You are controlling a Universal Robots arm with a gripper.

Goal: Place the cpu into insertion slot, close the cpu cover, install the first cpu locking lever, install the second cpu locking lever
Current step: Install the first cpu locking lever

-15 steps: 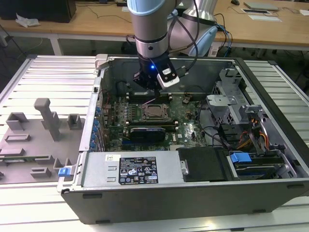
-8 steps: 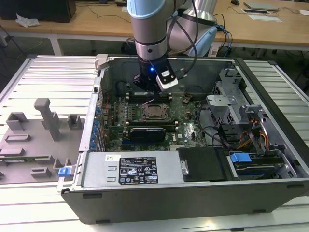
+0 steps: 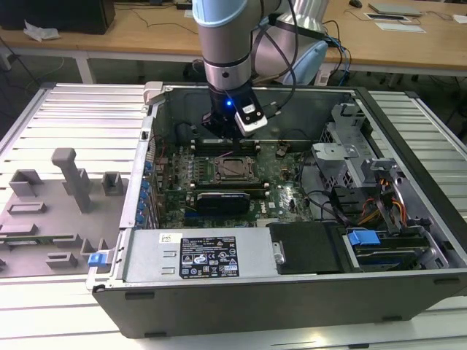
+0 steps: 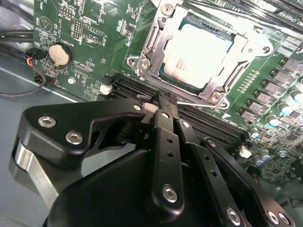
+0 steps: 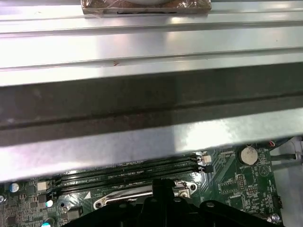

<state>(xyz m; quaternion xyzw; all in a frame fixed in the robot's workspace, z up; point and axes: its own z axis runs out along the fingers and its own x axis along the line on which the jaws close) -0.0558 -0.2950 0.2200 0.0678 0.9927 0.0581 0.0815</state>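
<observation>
Inside the open dark grey metal computer case [image 3: 292, 306], the small square silver-topped cpu [image 4: 196, 47] sits in the square dark-framed insertion slot [image 3: 221, 169]. The thin silver metal cpu cover [image 4: 152, 45] lies folded down over its edges. The black gripper [image 4: 164, 100], clenched, has its tips just beside the slot, over the long black memory slots [image 4: 128, 87].

The arm [image 3: 226, 44] is a silver-grey tube with pale blue joint caps. Black cables [image 3: 293, 73] run along it, and a blue light [image 3: 228, 103] glows at its black wrist. The claw [image 4: 163, 105] is matte black, studded with silver screws [image 4: 169, 193].
</observation>
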